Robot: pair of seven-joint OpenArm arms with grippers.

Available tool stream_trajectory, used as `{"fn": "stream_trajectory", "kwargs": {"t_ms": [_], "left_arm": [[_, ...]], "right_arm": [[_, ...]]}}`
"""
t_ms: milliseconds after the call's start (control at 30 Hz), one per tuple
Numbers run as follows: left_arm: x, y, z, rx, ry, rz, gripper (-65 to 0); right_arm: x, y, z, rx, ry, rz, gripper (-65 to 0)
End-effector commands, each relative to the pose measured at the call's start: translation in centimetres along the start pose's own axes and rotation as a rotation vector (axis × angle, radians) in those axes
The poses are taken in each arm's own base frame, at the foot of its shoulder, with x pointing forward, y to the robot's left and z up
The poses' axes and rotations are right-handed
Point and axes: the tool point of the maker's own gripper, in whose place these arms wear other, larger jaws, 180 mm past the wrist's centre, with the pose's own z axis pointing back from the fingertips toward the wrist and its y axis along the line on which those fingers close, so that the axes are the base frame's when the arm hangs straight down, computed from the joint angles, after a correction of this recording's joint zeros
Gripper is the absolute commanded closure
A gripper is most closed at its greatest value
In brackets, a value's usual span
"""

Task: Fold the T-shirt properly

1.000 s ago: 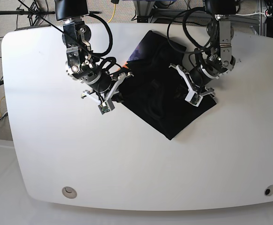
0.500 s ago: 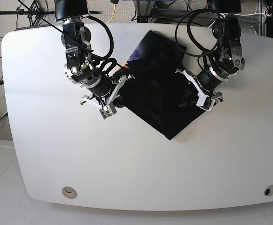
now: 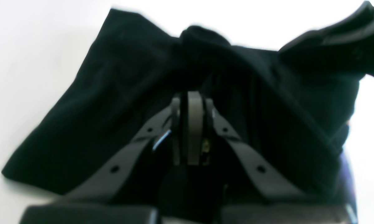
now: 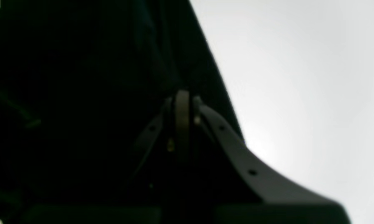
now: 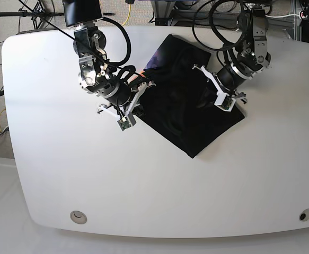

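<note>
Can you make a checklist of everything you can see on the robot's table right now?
Surface: white table, rounded corners, two round fittings near the front edge.
Job's things: black T-shirt, partly folded and bunched, purple and orange marks at its upper left edge.
Clutter: nothing seen.
Grippers: left gripper shut, black cloth bunched at its tips; right gripper shut at the shirt's edge; a grip cannot be told for either.
Cables: black cables loop along both arms.
Surroundings: floor wires, yellow cable, metal frames behind the table.
</note>
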Motion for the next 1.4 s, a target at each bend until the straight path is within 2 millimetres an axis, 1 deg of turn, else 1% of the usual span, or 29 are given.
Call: {"fn": "stream_trajectory", "kwargs": {"t_ms": [0,100,167,433,500,633,700,767,833,900,1100,1167,1367], "left_arm": [[1.4,-0.7,0.0,-0.022,-0.048,-0.009,-1.2],[0.9,-0.7,0.1,-0.019,-0.031,-0.007,-1.3],[1.4,-0.3,0.1,-0.012,-0.030,-0.016,-1.0],[0.5,0.3,0.0,0.003,0.005,0.001,-1.1],[-1.3,1.0,-0.3,0.012,0.029,0.051,-1.0],[-2.5,1.7,-0.7,0.020,0.041,0.092,-0.9],[-2.8,2.1,-0.8,0.028,0.045,0.102,-1.0],[-2.8,2.4,-0.7,0.032,0.046,0.103,-0.9],[-2.7,2.8,-0.1,0.046,0.050,0.082,-0.4],[-2.5,3.0,0.2,0.052,0.053,0.070,-0.2],[-1.7,3.9,0.8,0.060,0.059,0.029,-0.1],[-1.4,4.4,0.8,0.055,0.073,0.020,-0.2],[-0.9,5.1,0.5,0.053,0.089,0.007,-0.1]], "right_arm": [[1.4,-0.3,-0.1,0.004,-0.044,0.000,-0.3],[1.3,-0.5,-0.3,0.004,-0.044,-0.005,-0.2],[2.6,-0.7,-0.4,-0.001,-0.073,0.006,-0.1],[2.7,-1.6,-1.2,-0.009,-0.072,-0.001,0.0],[3.3,-2.4,-1.6,-0.014,-0.080,0.004,0.0],[2.7,-3.2,-2.0,-0.023,-0.072,-0.003,0.0],[2.5,-3.5,-2.1,-0.025,-0.070,-0.007,0.0],[2.3,-3.6,-2.2,-0.026,-0.065,-0.006,0.0],[1.2,-3.8,-2.4,-0.017,-0.047,-0.012,0.0],[1.0,-3.8,-2.3,-0.016,-0.042,-0.010,0.0],[0.9,-3.5,-1.8,-0.017,-0.037,-0.006,0.0],[1.8,-2.9,-0.6,-0.025,-0.048,0.013,0.0],[2.2,-1.3,1.6,-0.016,-0.036,0.041,0.0]]}}
